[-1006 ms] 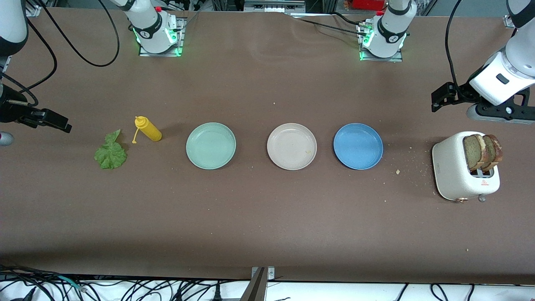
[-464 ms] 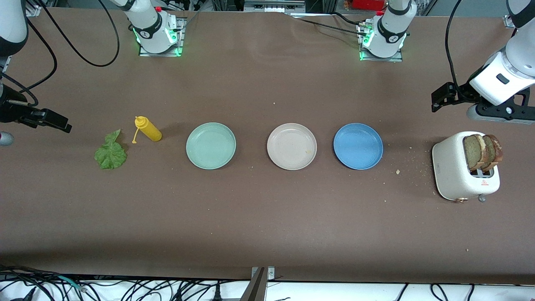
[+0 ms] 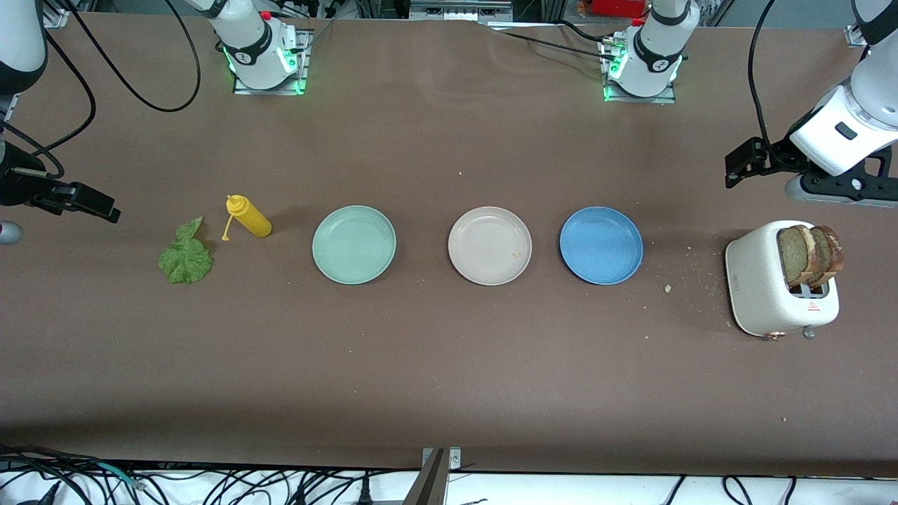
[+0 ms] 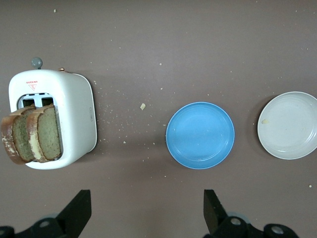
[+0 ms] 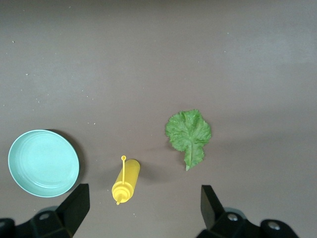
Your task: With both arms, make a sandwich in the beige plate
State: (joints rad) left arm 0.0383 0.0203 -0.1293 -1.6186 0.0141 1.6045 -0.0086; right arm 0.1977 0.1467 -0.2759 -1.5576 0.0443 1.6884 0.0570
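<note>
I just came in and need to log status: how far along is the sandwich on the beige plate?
Nothing is built yet. The beige plate is bare; both bread slices stand in the toaster, and the lettuce leaf lies on the table beside the mustard bottle. In hand: nothing. The left gripper hangs open over the table by the toaster, the right gripper open near the lettuce. All stacking remains.

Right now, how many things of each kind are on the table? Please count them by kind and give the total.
Plates: 3 (mint-green plate, beige plate, blue plate)
Bread slices in toaster: 2
Toaster: 1
Lettuce leaf: 1
Yellow squeeze bottle: 1
Total: 8
</note>
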